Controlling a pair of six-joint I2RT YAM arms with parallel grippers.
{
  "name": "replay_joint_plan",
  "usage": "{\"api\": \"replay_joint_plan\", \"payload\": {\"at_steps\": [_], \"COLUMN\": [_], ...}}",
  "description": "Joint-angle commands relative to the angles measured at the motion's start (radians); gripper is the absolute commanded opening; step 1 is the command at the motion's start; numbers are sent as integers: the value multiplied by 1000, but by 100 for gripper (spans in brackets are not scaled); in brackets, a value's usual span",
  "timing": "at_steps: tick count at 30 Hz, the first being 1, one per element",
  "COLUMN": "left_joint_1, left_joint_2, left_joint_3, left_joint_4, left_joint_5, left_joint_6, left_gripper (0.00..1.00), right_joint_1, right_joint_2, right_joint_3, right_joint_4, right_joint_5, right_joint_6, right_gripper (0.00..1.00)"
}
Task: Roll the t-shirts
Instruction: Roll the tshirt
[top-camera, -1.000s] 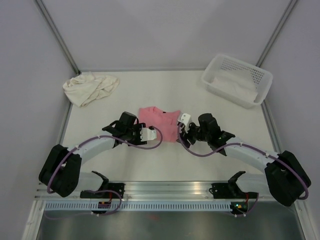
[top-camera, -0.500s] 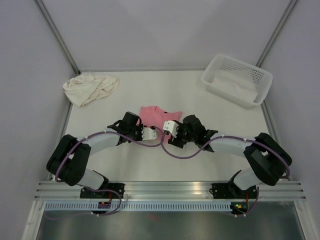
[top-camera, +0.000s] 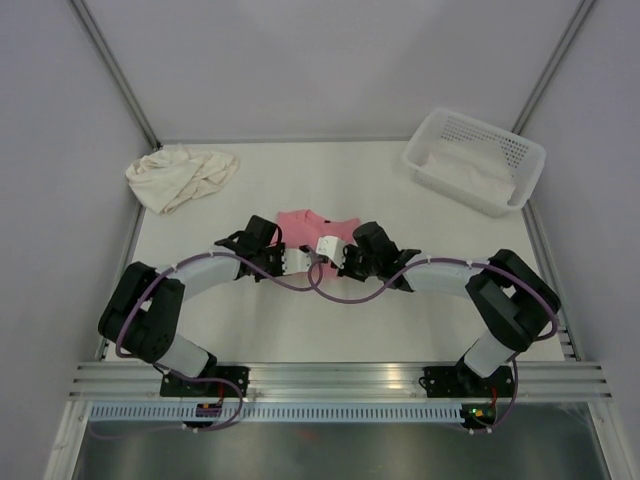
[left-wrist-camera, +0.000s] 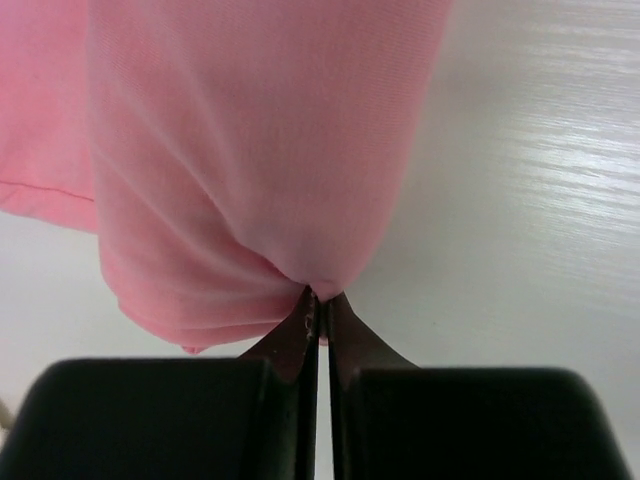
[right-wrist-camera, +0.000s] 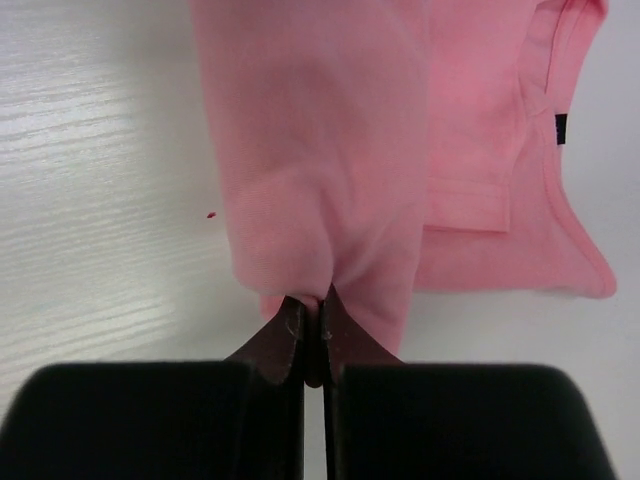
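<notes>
Two tees: one pink tee (top-camera: 300, 222), one cream tee (top-camera: 182, 176). One bench (top-camera: 360, 185). One basket (top-camera: 482, 133), with one white cloth (top-camera: 466, 171) in it. Two arms: left arm (top-camera: 200, 272), right arm (top-camera: 450, 276). Two end effectors: left end effector (left-wrist-camera: 318, 300), right end effector (right-wrist-camera: 312, 306).

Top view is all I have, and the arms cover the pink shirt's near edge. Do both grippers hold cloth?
Observer: Yes for the left: its wrist view shows the left gripper shut on a pinch of the pink shirt.
Operator: And the right?
Observer: The right gripper is shut on a fold of it too.
Operator: Where is the collar?
Observer: The collar lies right of that fold, on the table, with a small dark tag.
</notes>
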Motion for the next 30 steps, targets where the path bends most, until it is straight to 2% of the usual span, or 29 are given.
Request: {"api": "replay_joint_plan", "payload": {"at_steps": [1, 4, 5, 6, 9, 11, 16, 21, 25, 26, 28, 30], "left_joint_1": [11, 11, 11, 11, 13, 21, 41, 188, 248, 252, 255, 258], "left_joint_2": [0, -12, -15, -17, -37, -66, -37, 155, 229, 227, 215, 212], "left_joint_3": [67, 134, 180, 205, 272, 295, 349, 501, 587, 589, 584, 582], "left_joint_4": [-146, -342, -405, -554, -768, -847, -1005, -1061, -1002, -984, -935, -918], "left_joint_5": [87, 160, 183, 230, 334, 396, 531, 637, 596, 585, 571, 574], "left_joint_6": [-12, -2, 8, 16, 24, 30, 60, 22, -70, -81, -105, -128], "left_gripper": [2, 2, 2, 2, 2, 2, 2, 4, 21, 35, 49, 52], "right_joint_1": [9, 9, 6, 0, -32, -54, -135, -204, -243, -250, -264, -277], "right_joint_2": [-42, -65, -75, -78, -84, -85, -86, 22, 140, 169, 195, 207], "right_joint_3": [10, 59, 80, 126, 174, 180, 168, 194, 263, 272, 286, 289], "right_joint_4": [-69, -192, -292, -343, -512, -589, -615, -513, -499, -488, -455, -406], "right_joint_5": [-35, -109, -147, -240, -446, -527, -693, -763, -750, -758, -760, -769], "right_joint_6": [-88, -81, -65, -50, -1, 27, 73, 211, 304, 324, 363, 404], "right_gripper": [0, 0, 0, 0, 0, 0, 1, 0, 0, 0, 1, 3]}}
